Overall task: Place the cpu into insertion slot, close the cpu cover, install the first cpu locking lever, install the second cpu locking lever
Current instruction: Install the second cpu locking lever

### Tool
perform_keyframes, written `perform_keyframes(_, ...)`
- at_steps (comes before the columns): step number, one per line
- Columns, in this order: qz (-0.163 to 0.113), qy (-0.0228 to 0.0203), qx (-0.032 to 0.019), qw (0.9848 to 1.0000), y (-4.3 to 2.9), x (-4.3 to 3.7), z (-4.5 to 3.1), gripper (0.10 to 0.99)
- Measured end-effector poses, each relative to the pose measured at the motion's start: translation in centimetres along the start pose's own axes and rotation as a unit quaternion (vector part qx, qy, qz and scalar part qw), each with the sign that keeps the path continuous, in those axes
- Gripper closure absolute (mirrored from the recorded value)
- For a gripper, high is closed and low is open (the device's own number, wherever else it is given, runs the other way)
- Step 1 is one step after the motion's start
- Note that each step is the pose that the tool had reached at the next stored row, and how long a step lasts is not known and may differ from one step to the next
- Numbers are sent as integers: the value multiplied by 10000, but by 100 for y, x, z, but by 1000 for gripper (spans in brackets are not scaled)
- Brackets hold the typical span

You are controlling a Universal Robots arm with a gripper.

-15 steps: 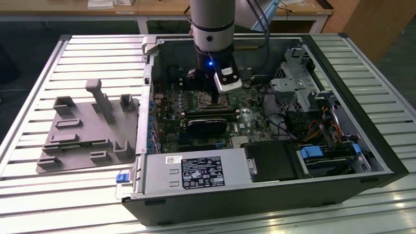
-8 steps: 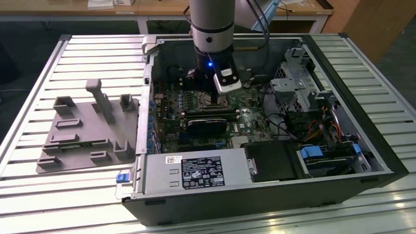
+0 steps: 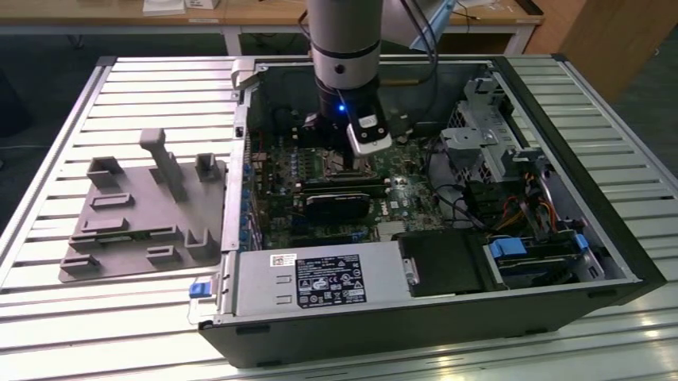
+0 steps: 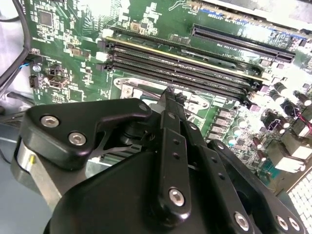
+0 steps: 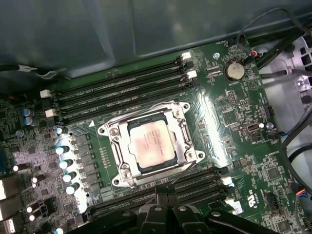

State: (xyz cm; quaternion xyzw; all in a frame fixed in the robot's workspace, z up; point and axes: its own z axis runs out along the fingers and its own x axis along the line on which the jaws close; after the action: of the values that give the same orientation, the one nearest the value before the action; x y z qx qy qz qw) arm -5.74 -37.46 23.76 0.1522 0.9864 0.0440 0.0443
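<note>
cpu (image 5: 149,145): flat square, dull silver-grey metal top, seated face-up in the insertion slot (image 5: 127,130) on the green motherboard (image 5: 229,112) | cpu cover (image 5: 181,148): thin silvery frame closed around it | gripper (image 5: 163,201): black, just beside the socket edge; jaws shut on nothing

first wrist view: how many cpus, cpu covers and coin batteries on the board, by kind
cpu: 1
cpu cover: 1
coin battery: 1
total: 3
</note>
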Motion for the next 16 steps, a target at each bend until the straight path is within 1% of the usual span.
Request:
perform_keyframes(3, 4, 13, -40, 10000, -9, 13, 12, 980)
perform_keyframes(6, 7, 20, -65, 10000, -26, 44, 21, 980)
perform_keyframes(13, 23, 70, -224, 9997, -73, 81, 56, 980)
perform_keyframes(16, 34, 97, -313, 9995, -98, 91, 69, 980)
